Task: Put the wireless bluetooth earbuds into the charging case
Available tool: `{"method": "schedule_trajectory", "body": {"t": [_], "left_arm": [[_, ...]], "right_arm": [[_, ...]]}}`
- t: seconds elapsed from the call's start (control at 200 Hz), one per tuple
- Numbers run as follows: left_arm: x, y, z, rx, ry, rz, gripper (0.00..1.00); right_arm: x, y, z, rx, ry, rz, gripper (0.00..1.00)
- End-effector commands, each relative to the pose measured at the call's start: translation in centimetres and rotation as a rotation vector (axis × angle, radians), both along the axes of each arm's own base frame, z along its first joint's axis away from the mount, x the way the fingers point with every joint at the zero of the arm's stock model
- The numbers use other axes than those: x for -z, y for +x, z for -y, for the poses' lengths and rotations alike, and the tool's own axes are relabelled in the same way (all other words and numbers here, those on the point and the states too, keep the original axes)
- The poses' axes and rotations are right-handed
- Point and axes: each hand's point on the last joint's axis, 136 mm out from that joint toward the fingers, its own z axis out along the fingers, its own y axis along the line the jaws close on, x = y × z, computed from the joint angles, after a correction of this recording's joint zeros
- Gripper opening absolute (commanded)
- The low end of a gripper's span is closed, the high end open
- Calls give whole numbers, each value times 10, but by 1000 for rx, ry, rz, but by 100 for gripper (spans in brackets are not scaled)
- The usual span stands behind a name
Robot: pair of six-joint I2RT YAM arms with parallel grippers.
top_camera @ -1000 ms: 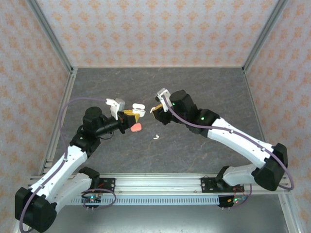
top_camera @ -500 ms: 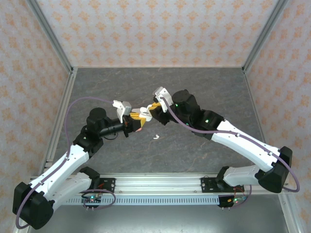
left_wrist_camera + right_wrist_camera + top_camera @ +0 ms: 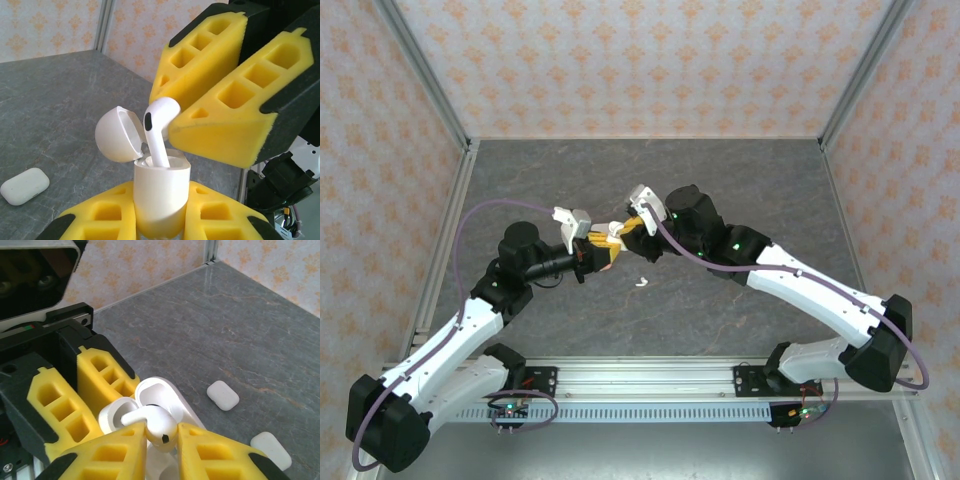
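Observation:
My left gripper (image 3: 161, 212) is shut on a white charging case (image 3: 161, 192), held upright with its lid (image 3: 117, 134) hinged open to the left. My right gripper (image 3: 162, 440) is shut on the head of a white earbud (image 3: 155, 424). The earbud (image 3: 157, 127) slants down with the bottom of its stem inside the open case. In the top view the two grippers, left (image 3: 603, 250) and right (image 3: 632, 228), meet above the middle of the table. Another white earbud (image 3: 641, 281) lies loose on the table just in front of them.
A closed white case (image 3: 24, 186) lies on the grey table to the left of the held case. One more closed white case lies on the table beyond the right gripper. Patterned walls enclose the table on three sides.
The left gripper has carried the open case to the right, and the right gripper has come left and up to it. The earbud's stem now sits in the case's mouth.

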Motion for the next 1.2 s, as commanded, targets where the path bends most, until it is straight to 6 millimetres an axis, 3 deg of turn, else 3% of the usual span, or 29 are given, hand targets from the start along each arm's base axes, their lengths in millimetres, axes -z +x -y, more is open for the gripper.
{"method": "schedule_trajectory", "body": {"t": [0.0, 0.25, 0.55, 0.706, 0.831, 0.941, 1.016, 1.161, 1.196], "left_arm": [[-18, -2, 4, 25, -16, 83, 0], [-20, -5, 3, 27, -20, 100, 0], [-21, -6, 2, 20, -25, 120, 0], [-19, -3, -2, -10, -19, 127, 0], [-14, 3, -10, -76, -5, 141, 0], [-14, 4, -17, -127, -4, 170, 0], [-16, 2, -21, -145, -12, 196, 0], [-28, -3, -28, -175, -34, 255, 0], [-31, -5, -30, -182, -37, 267, 0]], "right_arm": [[-11, -9, -8, -54, 35, -3, 22], [-5, -19, -11, -104, 25, -53, 22], [-18, -26, -11, -135, 47, -72, 36], [-42, -17, 2, -76, 110, -70, 51], [-56, 0, 27, 60, 173, -88, 59], [-38, 23, 52, 218, 181, -165, 61], [-27, 29, 70, 306, 190, -196, 62], [25, 41, 86, 460, 117, -317, 63], [49, 46, 85, 493, 71, -366, 62]]}}
